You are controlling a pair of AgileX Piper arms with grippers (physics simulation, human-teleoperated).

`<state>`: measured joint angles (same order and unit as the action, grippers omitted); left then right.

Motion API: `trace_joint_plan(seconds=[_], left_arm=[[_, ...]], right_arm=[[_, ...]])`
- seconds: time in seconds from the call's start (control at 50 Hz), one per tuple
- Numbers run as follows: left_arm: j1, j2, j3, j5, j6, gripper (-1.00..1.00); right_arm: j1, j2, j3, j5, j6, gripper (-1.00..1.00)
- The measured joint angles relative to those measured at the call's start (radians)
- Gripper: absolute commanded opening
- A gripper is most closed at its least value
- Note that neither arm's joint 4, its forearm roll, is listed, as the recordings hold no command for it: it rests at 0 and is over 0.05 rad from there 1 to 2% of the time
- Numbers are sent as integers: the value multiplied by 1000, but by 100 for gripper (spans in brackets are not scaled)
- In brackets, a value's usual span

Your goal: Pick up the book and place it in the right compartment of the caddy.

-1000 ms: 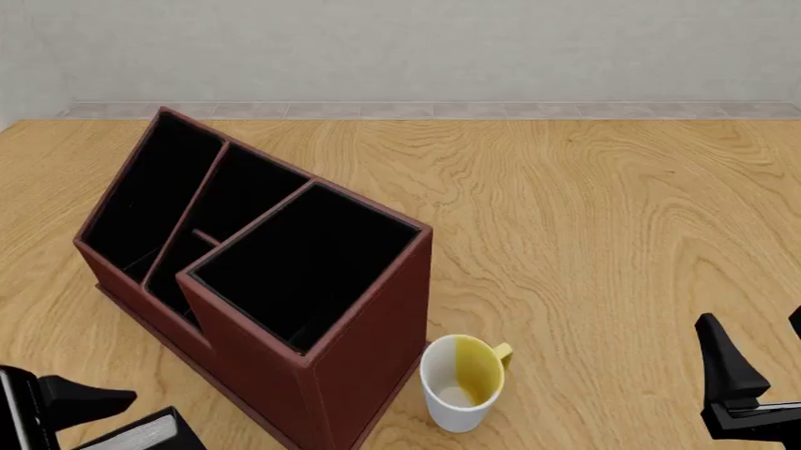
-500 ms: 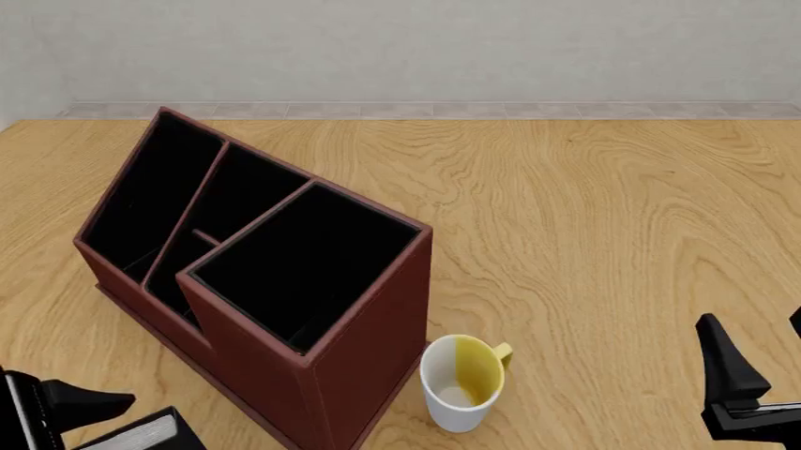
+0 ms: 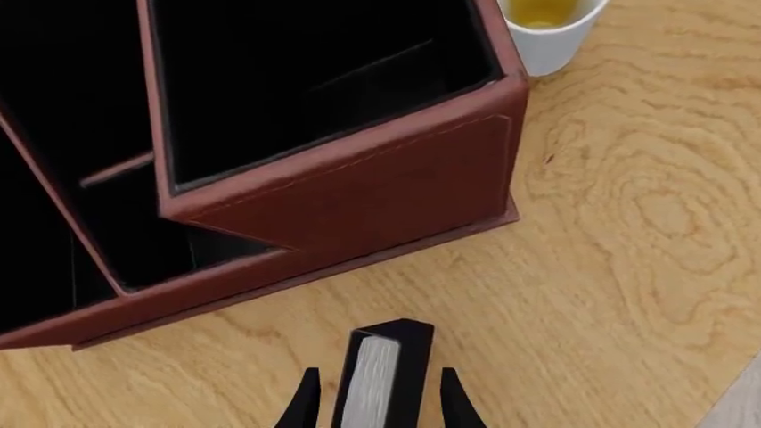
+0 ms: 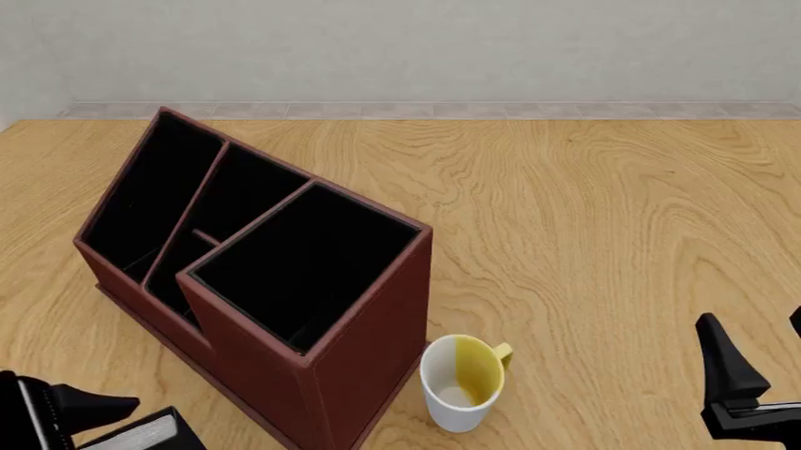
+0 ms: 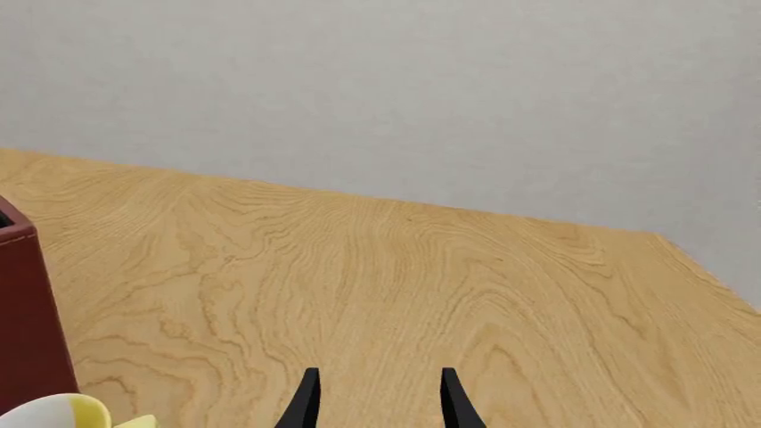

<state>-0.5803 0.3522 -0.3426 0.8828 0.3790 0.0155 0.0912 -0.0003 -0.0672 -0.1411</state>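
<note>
Since a second ago the left gripper (image 4: 56,412) has slid a little lower toward the bottom-left corner of the front view; nothing else has shifted.

Front view: one caddy (image 4: 363,347), dark red-brown with a slanted rim and black lining, stands on the wooden table (image 4: 601,234). Its right compartment (image 4: 300,267), the big squarish one at the tall end, holds nothing visible. One white mug (image 4: 460,382) with a yellow inside stands just beside the caddy's tall near corner. One book (image 4: 144,433), black with a pale grey page edge, shows only partly at the bottom-left edge, next to the left gripper and outside the caddy. The right gripper (image 4: 751,384) sits at the right edge, well apart from everything.

Left wrist view: the book (image 3: 380,379) stands on edge between the two fingers (image 3: 306,406), black cover wrapped around grey pages, and the fingers are open on either side of it. The caddy (image 3: 393,187) is near ahead, with the mug (image 3: 550,31) past its corner.

Right wrist view: the right gripper (image 5: 378,397) has its fingers spread, with only bare table between them. A sliver of the caddy (image 5: 27,330) and mug (image 5: 71,415) shows at one side.
</note>
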Motion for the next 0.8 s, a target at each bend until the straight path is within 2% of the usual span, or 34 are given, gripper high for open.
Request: trace_joint_plan(seconds=[0.5,0.52,0.64,0.8], left_arm=[[10,-4,32,-22,-6,100],[9,-5,31,-21,-8,-100],[-18,-20,12,-3,-39,-100],[-96,-38,-21,36,-102,-100]], right_arm=[[2,3,0,-2,-8,100],[2,4,0,-2,-9,100],[1,5,0,-3,-11,100],[1,7,0,-5,-13,100]])
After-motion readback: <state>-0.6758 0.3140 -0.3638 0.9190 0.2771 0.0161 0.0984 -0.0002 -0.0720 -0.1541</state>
